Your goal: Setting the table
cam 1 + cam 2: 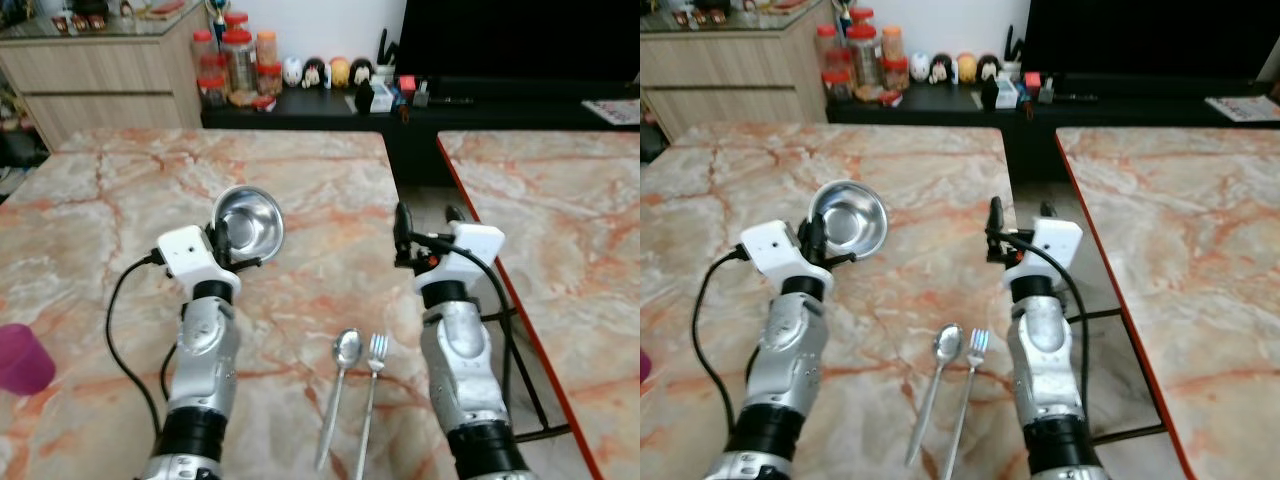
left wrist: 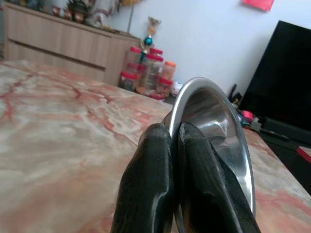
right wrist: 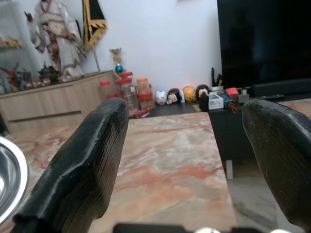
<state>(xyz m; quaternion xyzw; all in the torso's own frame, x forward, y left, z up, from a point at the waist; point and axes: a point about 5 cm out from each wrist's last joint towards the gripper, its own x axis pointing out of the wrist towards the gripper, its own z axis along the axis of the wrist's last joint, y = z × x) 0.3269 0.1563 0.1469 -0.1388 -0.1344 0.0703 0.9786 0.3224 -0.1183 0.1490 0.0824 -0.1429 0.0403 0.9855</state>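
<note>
Gripping the rim of a steel bowl [image 1: 248, 220], the left gripper [image 1: 222, 240] has its two black fingers [image 2: 165, 189] pressed together on the metal edge, and the bowl is tipped up on its side with its open face turned toward the robot, lifted off the marble table [image 1: 120, 210] over the table's middle. The right gripper [image 1: 428, 225] hangs over the table's right edge, just above the gap that separates this table from a second marble table [image 1: 560, 220] with a red-trimmed edge; its fingers [image 3: 82, 179] stand wide apart with nothing between them. Close to the near edge of the table, between the two silver forearms, a spoon [image 1: 340, 385] and a fork [image 1: 371, 385] lie side by side, bowl end and tines pointing away from the robot, the spoon to the left of the fork, close but not touching. A pink cup [image 1: 20, 358] stands at the table's left edge. Beyond the far edge runs a low dark shelf [image 1: 300, 105] carrying red-lidded jars [image 1: 235, 60] and a row of small figurines [image 1: 325, 72], with a wooden cabinet [image 1: 100, 75] to its left and a large black screen [image 1: 520, 40] to its right.
</note>
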